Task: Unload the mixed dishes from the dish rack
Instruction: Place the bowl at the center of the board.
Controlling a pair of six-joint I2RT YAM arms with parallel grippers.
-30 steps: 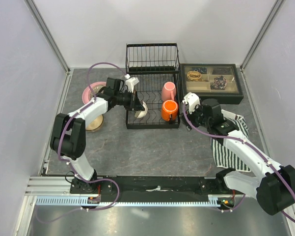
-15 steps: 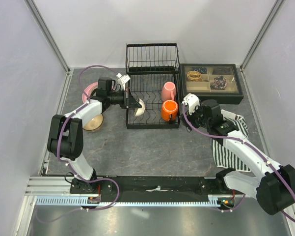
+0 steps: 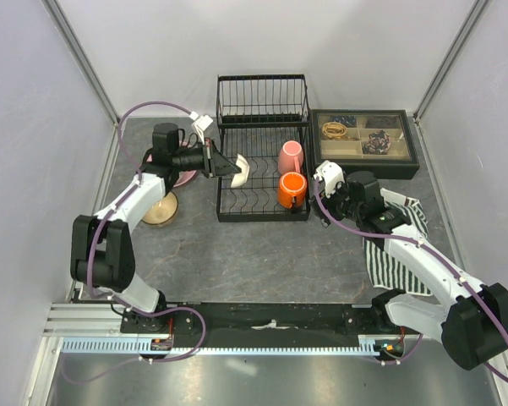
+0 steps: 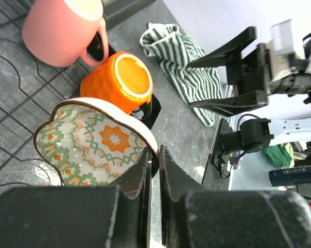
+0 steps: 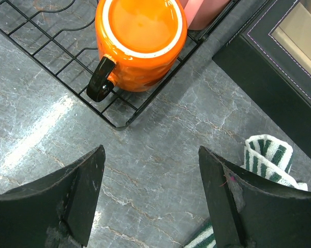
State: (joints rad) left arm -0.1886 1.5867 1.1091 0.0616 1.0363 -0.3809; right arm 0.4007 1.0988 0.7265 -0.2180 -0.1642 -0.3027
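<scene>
Left gripper [image 4: 154, 155] pinches patterned bowl [image 4: 93, 142] rim; lift clear of dish rack [image 3: 262, 218] wires, carry level. Right gripper [image 5: 151, 155] jaws spread.

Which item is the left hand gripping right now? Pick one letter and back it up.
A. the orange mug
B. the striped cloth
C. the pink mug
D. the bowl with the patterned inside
D: the left hand is shut on the rim of the patterned bowl, while the orange mug and pink mug sit untouched in the dish rack.
</scene>
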